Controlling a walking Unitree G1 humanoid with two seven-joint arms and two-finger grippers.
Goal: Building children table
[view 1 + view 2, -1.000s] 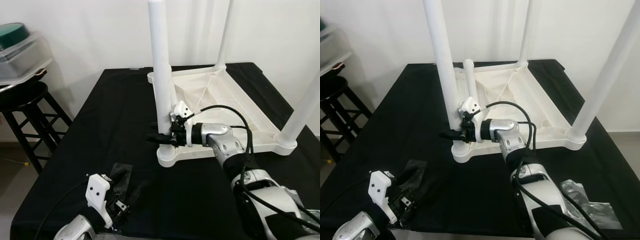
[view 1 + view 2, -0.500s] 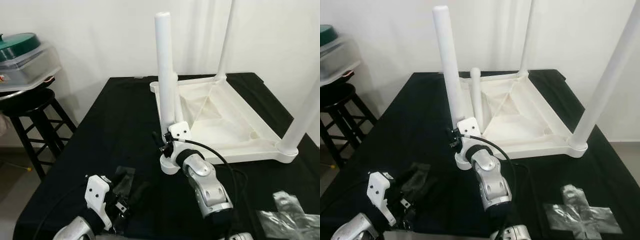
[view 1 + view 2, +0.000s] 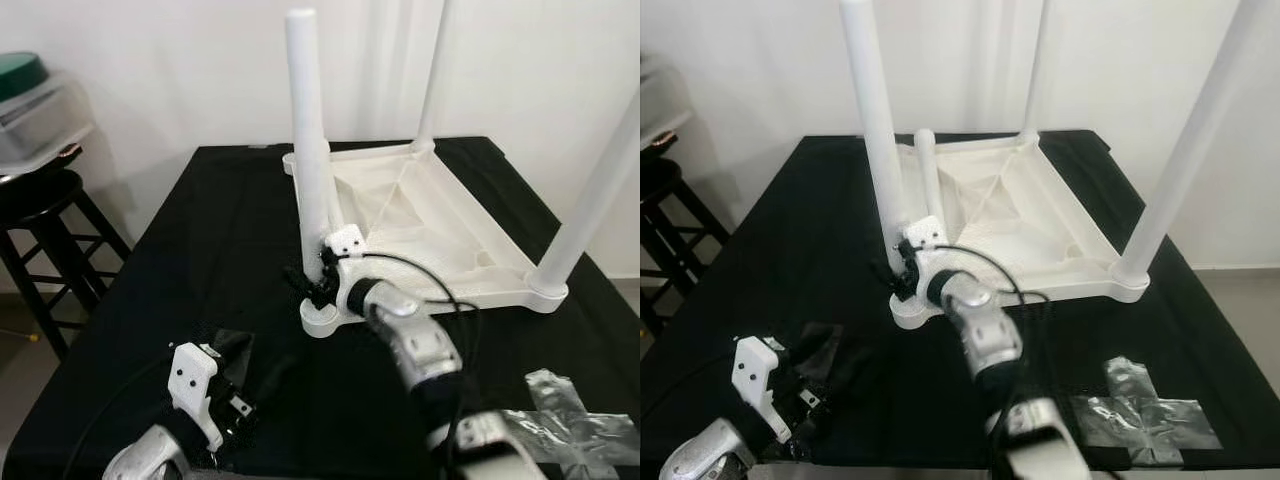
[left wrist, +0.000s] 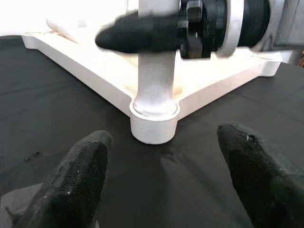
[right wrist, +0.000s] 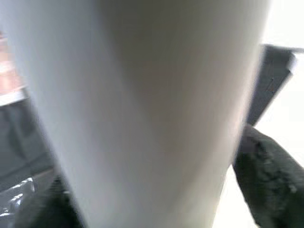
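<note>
On the black table: upturned white children's table top (image 3: 440, 215), underside up; all places below are relative to it.
Near-left corner socket (image 3: 322, 318): leg (image 3: 307, 150) stands upright in it, seated at the base.
Right gripper (image 3: 318, 283): clamped around that leg just above the socket; black fingers lie on either side of the white tube.
Left gripper (image 4: 164, 175): low over the black cloth, in front of the near-left corner, well apart from it; fingers (image 4: 83, 168) spread wide, holding nothing.
Far-right leg (image 3: 432, 75): upright in its corner.
Near-right leg (image 3: 590, 200): upright in its corner socket.
Far-left corner (image 3: 290, 160): no leg fitted; a loose white leg lies on the underside behind the gripped leg.
Progress: judged late stage; three legs stand in place.
Remaining: likely firming up the gripped leg, fitting the far-left leg, then turning the table upright.
Clear wrapping (image 3: 575, 410): lies flat in front of the near-right corner.
Black stool (image 3: 45, 220): stands off the left side.
</note>
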